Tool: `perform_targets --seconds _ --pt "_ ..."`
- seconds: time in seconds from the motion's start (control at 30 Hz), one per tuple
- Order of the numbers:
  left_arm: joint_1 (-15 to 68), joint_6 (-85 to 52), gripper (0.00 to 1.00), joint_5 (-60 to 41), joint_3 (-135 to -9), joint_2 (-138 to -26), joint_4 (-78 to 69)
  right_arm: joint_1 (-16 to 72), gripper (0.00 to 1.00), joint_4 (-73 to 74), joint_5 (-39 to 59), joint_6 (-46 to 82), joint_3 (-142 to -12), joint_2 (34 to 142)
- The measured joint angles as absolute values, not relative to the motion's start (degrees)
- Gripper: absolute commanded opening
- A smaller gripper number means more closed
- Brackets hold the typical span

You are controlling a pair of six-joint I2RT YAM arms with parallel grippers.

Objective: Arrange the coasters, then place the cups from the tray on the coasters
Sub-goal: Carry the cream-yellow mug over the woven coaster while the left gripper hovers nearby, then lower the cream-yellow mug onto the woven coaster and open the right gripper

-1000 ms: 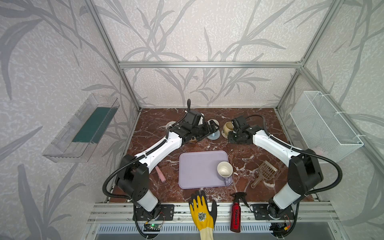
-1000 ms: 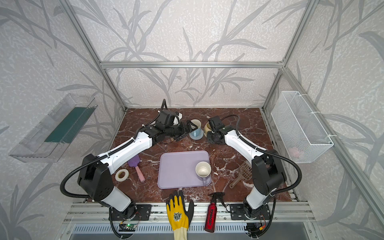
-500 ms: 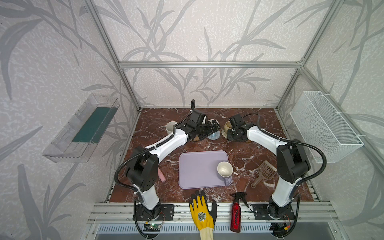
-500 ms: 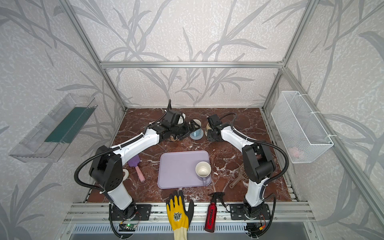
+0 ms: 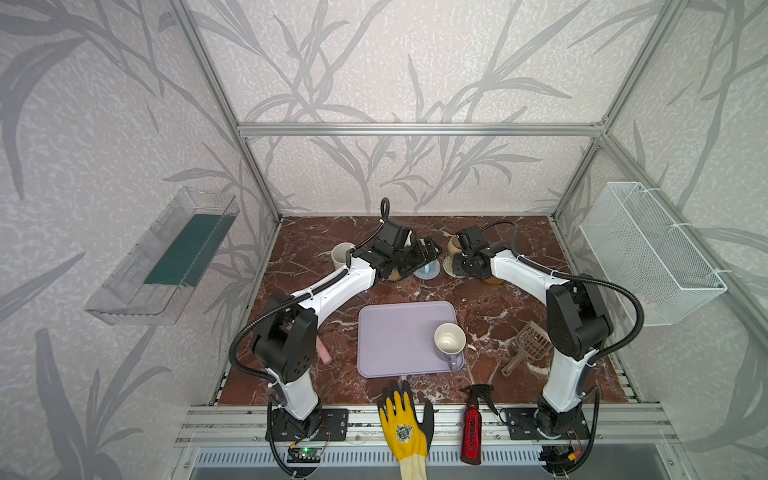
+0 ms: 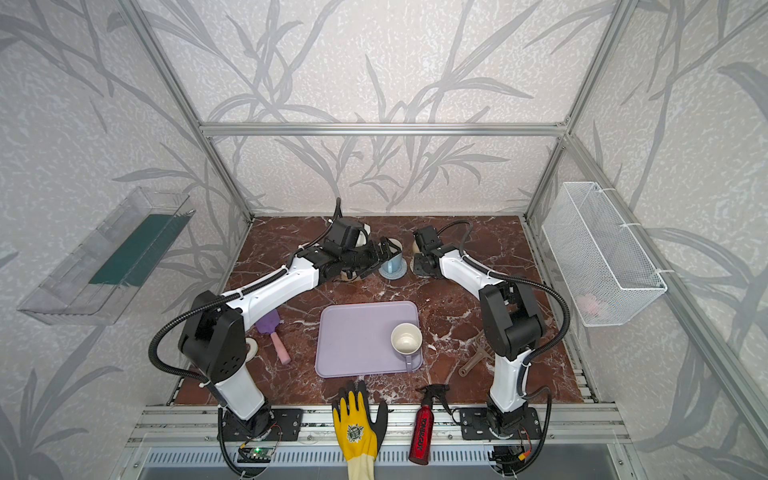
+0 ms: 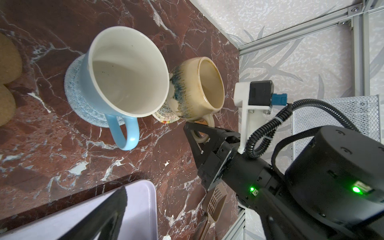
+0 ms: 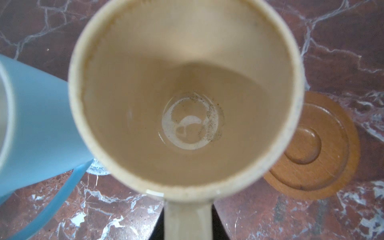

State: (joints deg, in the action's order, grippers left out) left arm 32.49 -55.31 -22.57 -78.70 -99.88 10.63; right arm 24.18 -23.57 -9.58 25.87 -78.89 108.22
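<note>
My right gripper (image 8: 188, 224) is shut on the handle of the beige-yellow cup (image 8: 187, 93). That cup is on or just above the cream spiral coaster (image 7: 166, 117). Beside it lies the bare amber-brown coaster (image 8: 315, 149). The light blue cup (image 7: 124, 76) stands on the grey-blue woven coaster (image 7: 75, 99). My left gripper (image 5: 430, 249) is open close to that cup and holds nothing. A white speckled cup (image 5: 343, 255) stands at the back left. The lavender-grey cup (image 5: 449, 338) stands on the lavender tray (image 5: 395, 332). The tan paw-shaped coaster (image 7: 6, 83) shows only in part.
A brown slotted scoop (image 5: 528, 349) lies right of the tray. A purple and pink brush (image 6: 272, 332) and a tape roll (image 6: 251, 347) lie on its left. A yellow glove (image 5: 403, 424) and a red spray bottle (image 5: 471, 428) lie at the front rail.
Both arms have changed posture, their elbows swinging in towards the tray. The grippers stay at the back by the blue and beige cups. The right one keeps hold of the beige cup's handle.
</note>
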Motion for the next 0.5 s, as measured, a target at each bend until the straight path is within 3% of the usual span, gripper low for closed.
perform_targets --seconds 0.5 --pt "32.49 -56.36 0.99 -22.68 -76.75 -99.88 8.67 23.83 0.00 -22.26 -11.14 25.23 -79.46 112.27"
